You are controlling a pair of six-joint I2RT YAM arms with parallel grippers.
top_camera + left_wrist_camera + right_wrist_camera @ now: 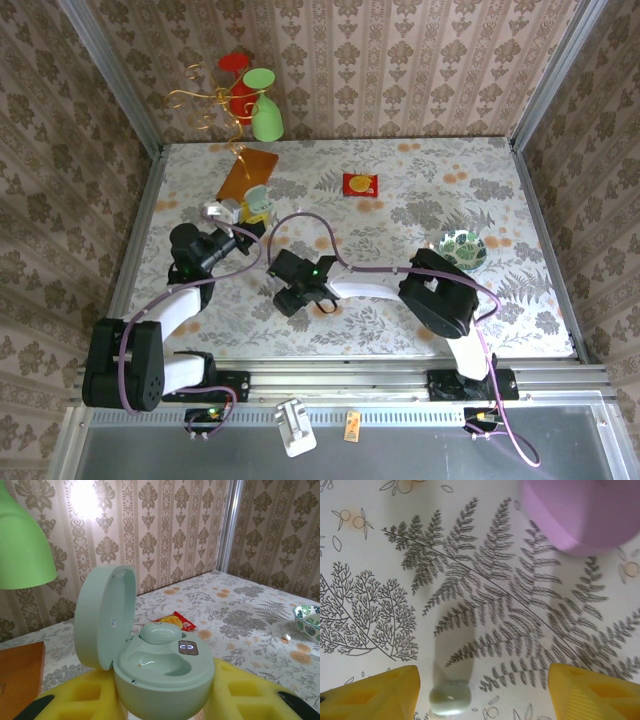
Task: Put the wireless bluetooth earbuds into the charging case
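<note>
Table: a table under a pale cloth printed with leaves and flowers point(420, 310) is filling the middle of the top view, with patterned wallpaper rising around it.
Left arm: the black-and-white left arm is reaching up the left side of the top view. The left gripper point(243, 213) is clamping a mint-green round plastic charging case point(160, 675) between yellow foam pads point(85, 700).
Right arm: the right arm is stretching from the lower right toward the centre. The right gripper point(297, 292) is pointing down at the cloth, its yellow fingertips point(370, 692) standing wide apart on either side of a small pale grey-green loose earbud point(450, 697).
Cup stand: a gold wire stand point(200, 100) is carrying a light green cup point(265, 118) and a red one at the upper left.
Board: an orange-brown flat board point(247, 172) is lying just above the left gripper.
Bowl: a green-and-white patterned bowl point(463, 248) is sitting at the right.
Lilac case: a lilac rounded case point(580, 512) is lying at the upper right of the right wrist view, well apart from the fingertips.
Charging case: its lid is standing open and upright on the left, and a small display is glowing on the front.
Packet: a red-and-yellow square packet point(360, 184) is lying upper centre.
Seated earbud: a mint-green seated earbud point(152, 632) is resting in the far well.
Loose earbud: it is lying on the cloth at the bottom edge, just beside the lower-left fingertip.
</note>
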